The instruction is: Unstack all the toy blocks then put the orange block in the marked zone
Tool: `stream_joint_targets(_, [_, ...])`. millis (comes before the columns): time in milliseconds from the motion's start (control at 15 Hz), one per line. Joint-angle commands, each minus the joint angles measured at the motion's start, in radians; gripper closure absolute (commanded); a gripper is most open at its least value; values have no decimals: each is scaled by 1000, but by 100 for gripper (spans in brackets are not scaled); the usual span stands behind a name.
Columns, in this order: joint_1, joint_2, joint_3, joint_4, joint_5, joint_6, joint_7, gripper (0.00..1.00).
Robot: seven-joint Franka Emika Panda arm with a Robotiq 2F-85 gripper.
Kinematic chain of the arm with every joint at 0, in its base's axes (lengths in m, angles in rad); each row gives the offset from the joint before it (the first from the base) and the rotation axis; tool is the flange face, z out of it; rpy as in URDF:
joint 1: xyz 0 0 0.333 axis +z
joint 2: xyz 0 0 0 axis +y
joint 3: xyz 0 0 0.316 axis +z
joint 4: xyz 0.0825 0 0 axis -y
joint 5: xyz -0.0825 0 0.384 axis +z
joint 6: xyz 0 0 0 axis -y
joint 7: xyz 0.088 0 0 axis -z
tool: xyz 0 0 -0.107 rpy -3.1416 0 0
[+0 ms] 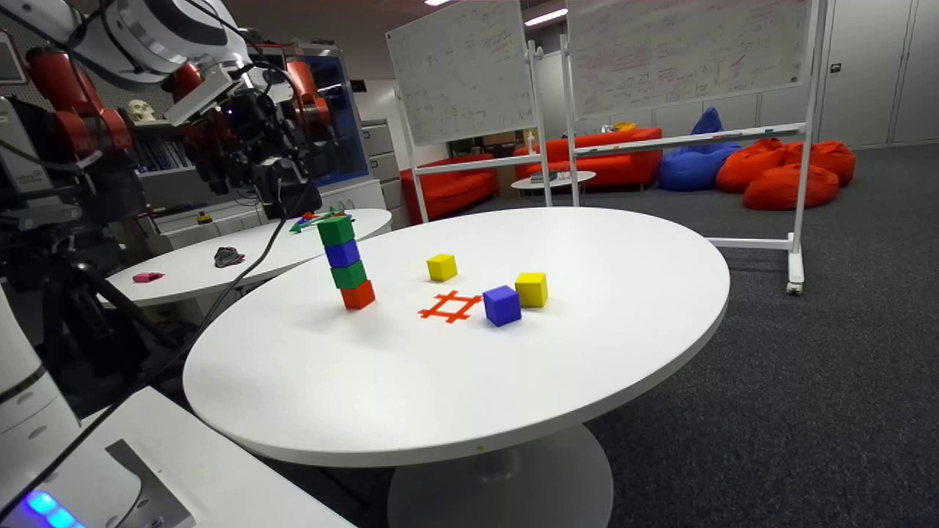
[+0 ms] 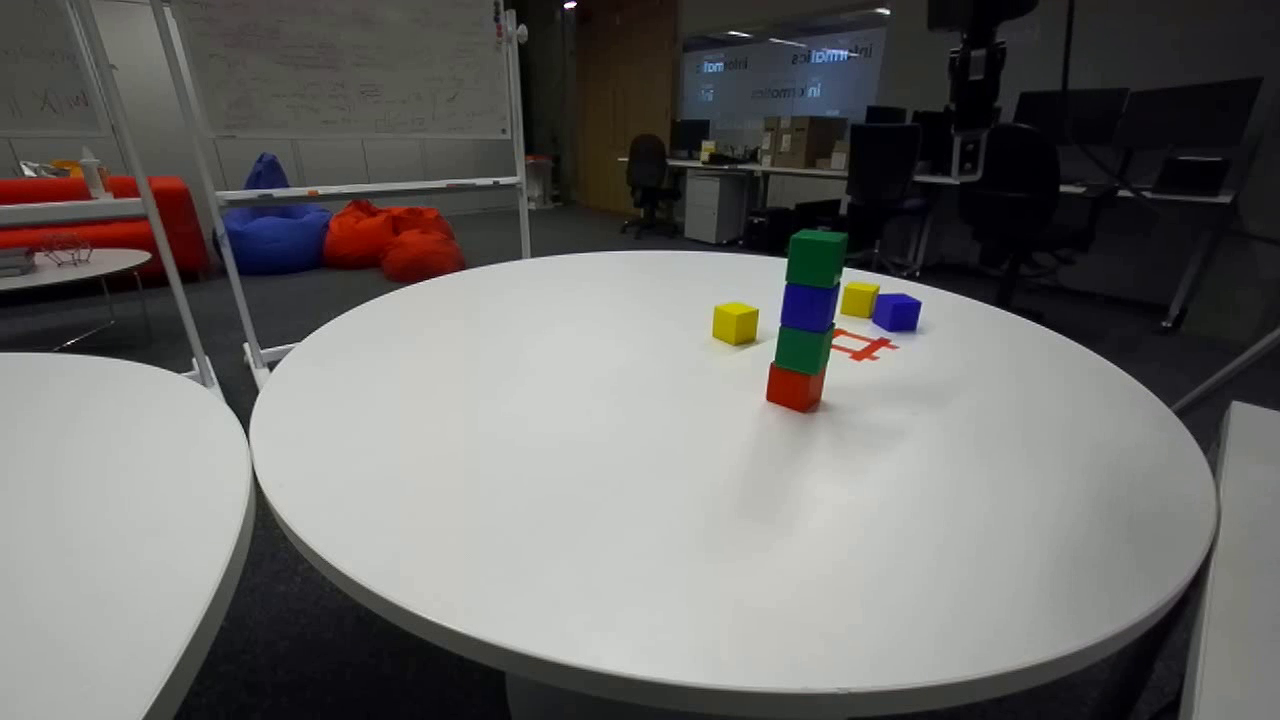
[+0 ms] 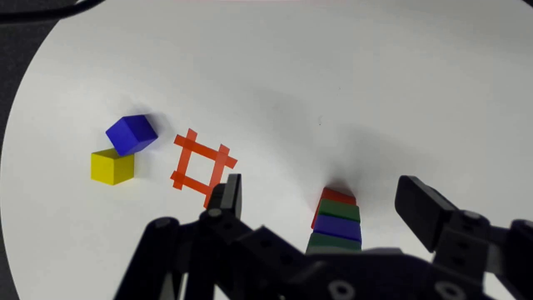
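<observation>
In an exterior view the orange block [image 1: 359,295] is the lowest of four cubes stacked face to face, all smooth, plain and sharp-edged, resting on the round, white, faintly glossy table [image 1: 411,396]; on it, rising, sit the lower green block [image 1: 348,276], the stacked blue block [image 1: 342,254] and the top green block [image 1: 337,232]. At three o'clock from the orange block lies the zone [image 1: 450,307], flat red-orange strips crossed into a hash, their ends jutting past the corners. From the zone, the lone yellow block [image 1: 441,268] sits at twelve o'clock and the loose blue block [image 1: 502,306] at three; the other yellow block [image 1: 531,290] is just beside that blue, at two o'clock, and I cannot tell whether they touch. In the wrist view the tool [image 3: 320,193], black, angular and matte, has its fingers spread wide and holds nothing; in both exterior views it hangs apart from the top green block. Out from the table, slumped red beanbags [image 1: 788,189] and a blue beanbag [image 1: 697,165] lie at two o'clock on dark, flecked carpet [image 1: 843,381], and a thin-framed, scribbled whiteboard [image 1: 463,81] stands at twelve.
</observation>
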Motion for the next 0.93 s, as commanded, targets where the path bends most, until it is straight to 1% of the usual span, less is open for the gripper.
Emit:
stream_joint_targets(0, [17,55,12,50,-73,16,-18,0])
stream_joint_targets(133, [26,62,12,59,-89,11,-12,0])
stream_joint_targets(267, [30,70,10,74,-83,-21,-9,0])
stream_joint_targets(333, [32,52,5,46,-70,4,1,0])
stream_joint_targets(800, [28,52,0,48,-68,4,5,0])
stream_joint_targets(867, [35,49,-14,40,-47,36,-59,0])
